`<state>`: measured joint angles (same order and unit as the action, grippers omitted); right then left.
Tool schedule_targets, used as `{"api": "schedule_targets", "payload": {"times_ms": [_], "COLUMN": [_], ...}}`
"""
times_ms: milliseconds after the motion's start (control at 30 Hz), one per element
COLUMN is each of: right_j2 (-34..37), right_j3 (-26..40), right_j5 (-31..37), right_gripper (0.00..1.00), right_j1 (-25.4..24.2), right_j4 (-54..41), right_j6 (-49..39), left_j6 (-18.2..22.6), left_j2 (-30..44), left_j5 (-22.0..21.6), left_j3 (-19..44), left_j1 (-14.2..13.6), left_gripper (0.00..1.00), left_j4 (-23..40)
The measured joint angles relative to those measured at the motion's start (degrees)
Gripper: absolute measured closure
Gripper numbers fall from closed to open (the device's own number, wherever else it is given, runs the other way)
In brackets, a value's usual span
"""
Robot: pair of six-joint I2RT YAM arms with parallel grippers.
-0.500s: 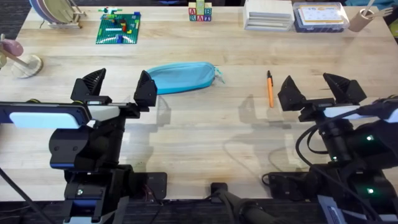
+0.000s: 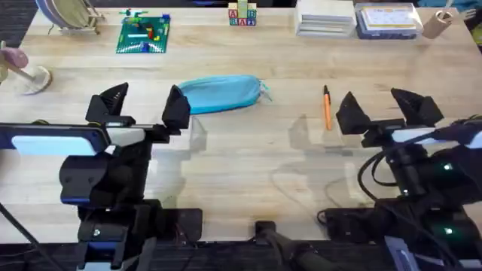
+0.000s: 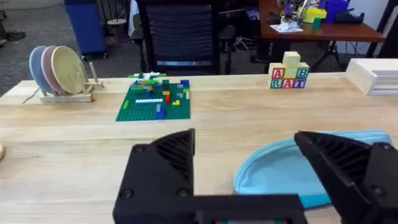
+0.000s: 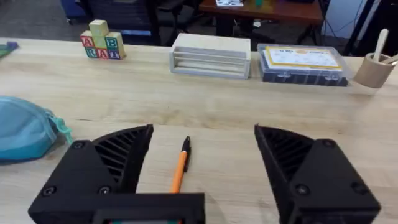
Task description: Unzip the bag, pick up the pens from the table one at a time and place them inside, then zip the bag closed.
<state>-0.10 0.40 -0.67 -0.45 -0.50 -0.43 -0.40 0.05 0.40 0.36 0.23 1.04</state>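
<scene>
The light blue bag [image 2: 221,93] lies on the table [image 2: 248,158] left of centre, its zipper pull at its right end; it also shows as bag [image 3: 292,169] and bag [image 4: 23,132]. An orange pen [image 2: 327,108] with a black end lies to its right, seen as pen [image 4: 180,166] in the right wrist view. My left gripper [image 2: 143,111] hovers open just left of and in front of the bag, its right finger near the bag's left end. My right gripper [image 2: 388,111] stands open just right of the pen. Neither holds anything.
Along the far edge stand a plate rack [image 2: 66,15], a green brick baseplate [image 2: 143,34], letter blocks [image 2: 242,15], a white box [image 2: 324,18], a clear case [image 2: 388,20] and a cup [image 2: 437,24]. A small stand [image 2: 26,75] sits at far left.
The view has hardly changed, and the bag and pen sit in the same places in the picture. Both grippers stay open and about where they were.
</scene>
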Motion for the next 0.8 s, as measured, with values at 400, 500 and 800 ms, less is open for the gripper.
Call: {"api": "schedule_targets", "payload": {"times_ms": [400,500,800], "right_j2": [0.0,0.1,4.7], "right_j3": [2.7,6.1,16.3], "right_j5": [-0.3,-0.3,-0.2], "right_gripper": [0.005,0.005,0.006], "right_j1": [0.0,0.0,0.0], "right_j4": [-2.9,-4.8,-10.8], "right_j6": [1.8,2.0,1.9], "left_j6": [0.0,-0.1,-0.6], "left_j2": [0.0,0.0,5.4], "left_j5": [-0.3,-0.9,-4.3], "left_j3": [2.2,6.7,22.9], "left_j1": [0.0,0.0,0.0], "left_gripper": [0.007,0.008,0.007], "left_j4": [4.5,10.3,23.2]}}
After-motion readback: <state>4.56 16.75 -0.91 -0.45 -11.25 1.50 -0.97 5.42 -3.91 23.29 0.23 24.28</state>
